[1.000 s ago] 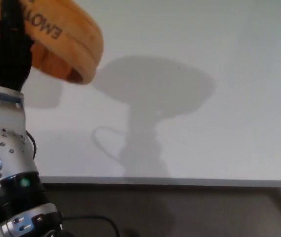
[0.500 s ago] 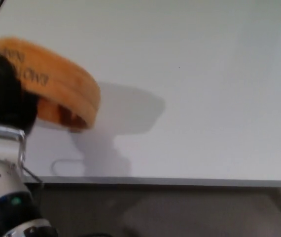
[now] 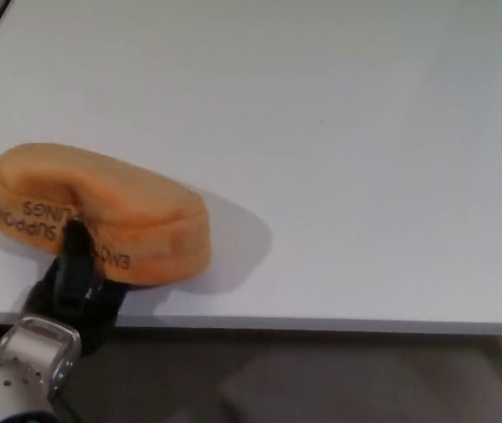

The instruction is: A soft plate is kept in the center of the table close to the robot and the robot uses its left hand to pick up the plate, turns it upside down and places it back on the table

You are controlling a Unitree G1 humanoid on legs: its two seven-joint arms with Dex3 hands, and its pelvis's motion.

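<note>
Head view: left hand (image 3: 77,280) grips the flipped orange soft plate (image 3: 101,214), lowering it onto the table (image 3: 365,176); release remains.

The orange plate (image 3: 101,211) is held just above the white table (image 3: 357,150) near its front left edge, domed side up (black lettering runs along its rim). The left hand (image 3: 77,286) grips the plate's near rim, one black finger (image 3: 75,247) pressed over it.
</note>
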